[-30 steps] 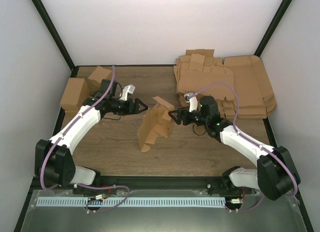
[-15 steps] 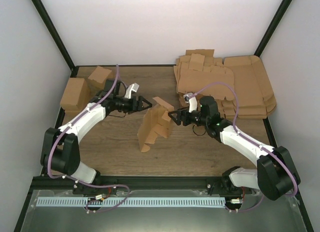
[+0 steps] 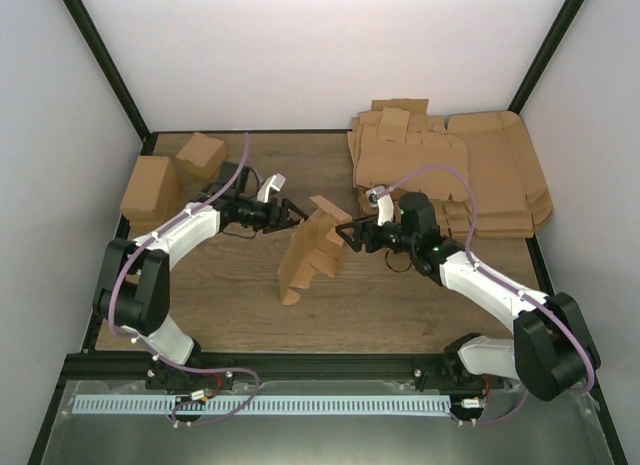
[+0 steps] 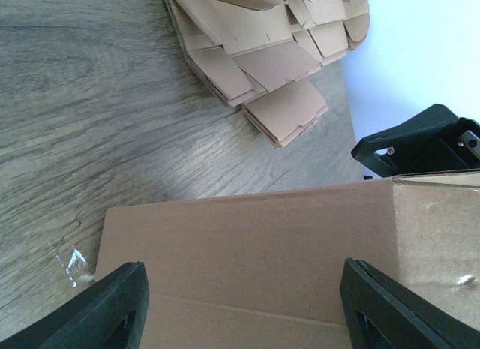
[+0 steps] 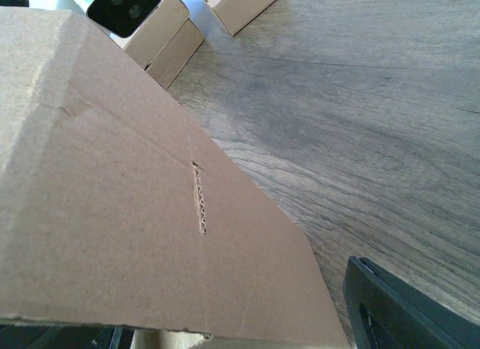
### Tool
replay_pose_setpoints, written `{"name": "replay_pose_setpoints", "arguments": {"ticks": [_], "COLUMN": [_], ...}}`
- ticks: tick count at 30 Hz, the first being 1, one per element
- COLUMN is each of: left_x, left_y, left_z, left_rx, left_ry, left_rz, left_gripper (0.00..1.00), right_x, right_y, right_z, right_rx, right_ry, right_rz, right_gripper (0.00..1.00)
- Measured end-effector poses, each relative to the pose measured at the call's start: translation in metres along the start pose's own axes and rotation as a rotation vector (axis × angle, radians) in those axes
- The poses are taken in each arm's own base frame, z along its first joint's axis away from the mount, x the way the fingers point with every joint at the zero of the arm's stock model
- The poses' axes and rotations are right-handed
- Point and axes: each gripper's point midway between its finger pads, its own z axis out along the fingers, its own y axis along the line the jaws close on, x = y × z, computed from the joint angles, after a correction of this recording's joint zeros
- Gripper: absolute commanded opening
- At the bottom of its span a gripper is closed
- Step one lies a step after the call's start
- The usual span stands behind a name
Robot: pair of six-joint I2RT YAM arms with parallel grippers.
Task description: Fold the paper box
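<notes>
Black fingers spread wide and grasping nothing, the left gripper [image 3: 293,213] at 11 o'clock and right gripper [image 3: 348,233] at 2 o'clock flank the half-folded paper box [image 3: 308,250] standing mid-surface [image 3: 230,295], and should press its walls evenly without tipping it.

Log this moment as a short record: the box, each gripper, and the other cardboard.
paper box: partly folded, standing on edge mid-table, flaps loose
left gripper: jaws open, at the box's far left side; contact unclear
right gripper: jaws open, at the box's right side
flat cardboard stack: far right corner
two small cartons: far left corner
</notes>
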Motion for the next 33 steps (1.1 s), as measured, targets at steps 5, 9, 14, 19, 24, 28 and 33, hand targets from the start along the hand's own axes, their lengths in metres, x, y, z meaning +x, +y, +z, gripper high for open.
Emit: {"name": "replay_pose_setpoints", "arguments": {"ticks": [5,9,14,19,24,28,33], "left_x": [0.001,-0.006,-0.019,-0.018,-0.01,-0.003,0.001], "left_y": [0.0,-0.004,-0.014,-0.022,-0.032,-0.028,-0.02], "left_z": [0.001,-0.002,-0.005,-0.005,0.005,0.017,0.019], "left_rx": [0.004,0.001,0.018,0.058,0.099,0.09,0.063], "left_ry": [0.005,-0.011,-0.043,-0.035,0.022,0.061,0.077], "left_rz": [0.002,0.011,0.037,0.047,0.073,0.074,0.058], "left_gripper": [0.76,0.76,0.76,0.79,0.71,0.69,0.69], "right_x": [0.0,0.002,0.002,0.002,0.004,0.004,0.004], "right_y": [0.0,0.0,0.0,0.0,-0.001,-0.001,-0.001], "right_z": [0.0,0.001,0.001,0.001,0.002,0.003,0.003], "right_rx": [-0.003,-0.004,-0.004,-0.005,-0.006,-0.008,-0.009], "right_ry": [0.002,0.007,0.008,0.008,0.014,0.016,0.017], "right_rz": [0.0,0.0,-0.001,-0.001,0.002,0.003,0.003], "right_gripper": [0.76,0.76,0.77,0.76,0.76,0.76,0.8]}}
